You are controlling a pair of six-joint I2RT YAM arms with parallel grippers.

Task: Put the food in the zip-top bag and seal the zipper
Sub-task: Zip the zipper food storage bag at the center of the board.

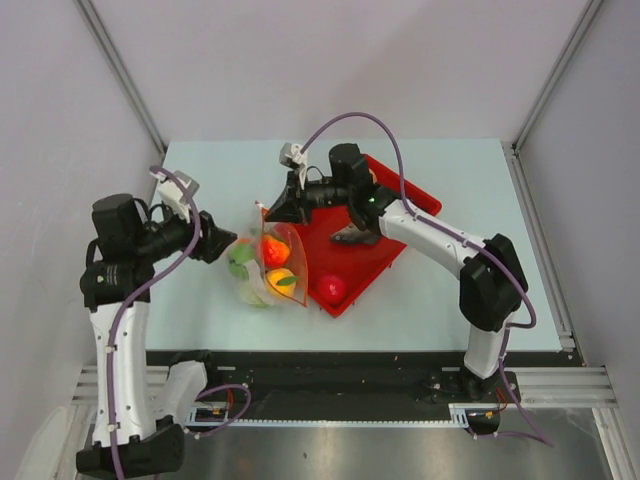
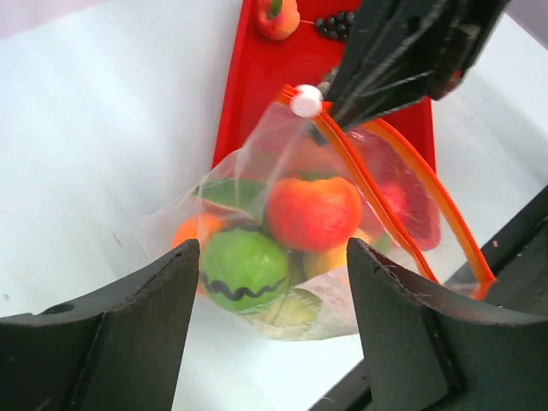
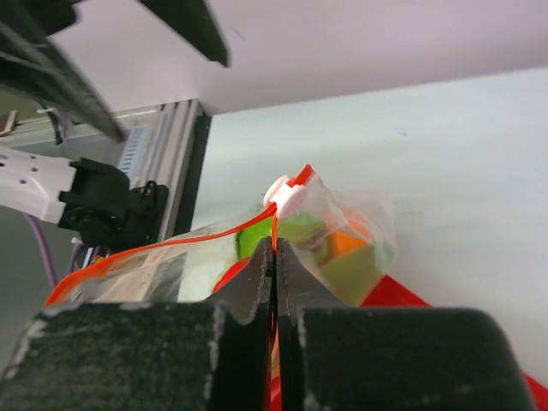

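Right gripper [image 3: 274, 257] clamping the zipper [image 2: 371, 195] just beside its slider [image 2: 306, 100], left gripper [image 1: 224, 245] hovering spread wide beside the bag [image 1: 270, 265], bag resting on the table [image 1: 450, 300] against the tray [image 1: 345, 255], holding food [image 2: 312, 211], tomato [image 1: 331, 289] lying on the tray.

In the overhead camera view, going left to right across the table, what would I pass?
Left gripper → clear plastic zip-top bag filled with toy fruit → round red toy tomato, lying on the red rectangular tray → black elbow joint of the right arm.
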